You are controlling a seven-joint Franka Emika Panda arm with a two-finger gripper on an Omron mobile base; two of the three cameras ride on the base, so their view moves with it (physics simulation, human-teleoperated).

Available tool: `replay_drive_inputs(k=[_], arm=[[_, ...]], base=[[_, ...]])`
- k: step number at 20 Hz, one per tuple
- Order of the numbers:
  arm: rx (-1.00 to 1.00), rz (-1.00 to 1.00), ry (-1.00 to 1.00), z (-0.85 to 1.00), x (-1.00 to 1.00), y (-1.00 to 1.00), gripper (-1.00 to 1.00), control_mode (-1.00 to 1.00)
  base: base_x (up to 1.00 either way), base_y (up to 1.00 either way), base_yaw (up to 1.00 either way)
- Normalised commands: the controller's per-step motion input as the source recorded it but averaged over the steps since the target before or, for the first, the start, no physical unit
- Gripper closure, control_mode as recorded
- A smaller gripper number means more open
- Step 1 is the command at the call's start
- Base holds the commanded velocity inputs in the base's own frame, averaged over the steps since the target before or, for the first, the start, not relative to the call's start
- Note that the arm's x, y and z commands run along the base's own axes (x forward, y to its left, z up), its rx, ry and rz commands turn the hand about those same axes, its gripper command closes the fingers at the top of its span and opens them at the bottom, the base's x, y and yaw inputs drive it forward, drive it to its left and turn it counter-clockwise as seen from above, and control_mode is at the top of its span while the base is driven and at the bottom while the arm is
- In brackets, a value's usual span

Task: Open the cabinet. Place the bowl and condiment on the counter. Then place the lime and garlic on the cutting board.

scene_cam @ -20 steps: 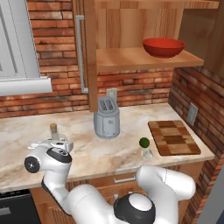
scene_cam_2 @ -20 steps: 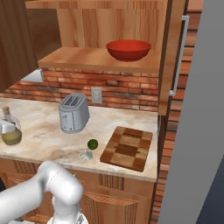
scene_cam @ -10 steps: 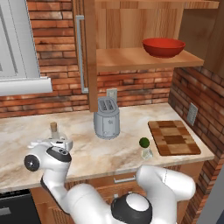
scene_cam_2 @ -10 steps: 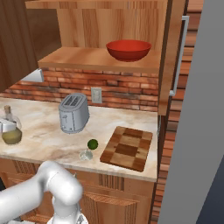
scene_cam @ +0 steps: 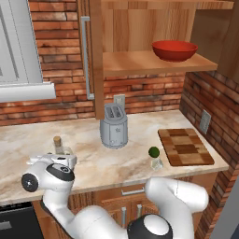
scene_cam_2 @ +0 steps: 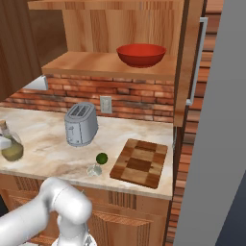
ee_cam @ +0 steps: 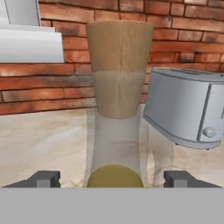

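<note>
Counter: 1 condiment, 1 lime, 1 garlic, 1 toaster.

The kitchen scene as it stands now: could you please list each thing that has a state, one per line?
cabinet: door open, shelf exposed.
bowl: upright on the cabinet shelf.
condiment bottle: upright on the counter, corked, between the tool's fingertips.
tool: open, fingertips apart on either side of the bottle.
lime: on the counter, off the cutting board.
garlic: on the counter beside the lime.
toaster: upright, slots empty.
</note>
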Motion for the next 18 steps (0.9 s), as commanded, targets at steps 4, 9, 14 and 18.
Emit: replay_drive_inputs(k=[4, 9, 14, 18], arm=[[0.01, 0.0, 0.0, 0.25, -0.39, -0.06, -1.0, -1.0], [0.04, 0.0, 0.0, 0.49, -0.32, -0.27, -1.0, -1.0], [0.05, 0.0, 0.0, 0.46, -0.28, -0.45, -1.0, -1.0], [0.04, 0.0, 0.01, 0.2, -0.5, -0.68, -1.0, -1.0]], base=[[0.0, 0.0, 0.0], [0.0, 0.0, 0.0], [0.0, 0.0, 0.0], [0.0, 0.0, 0.0]])
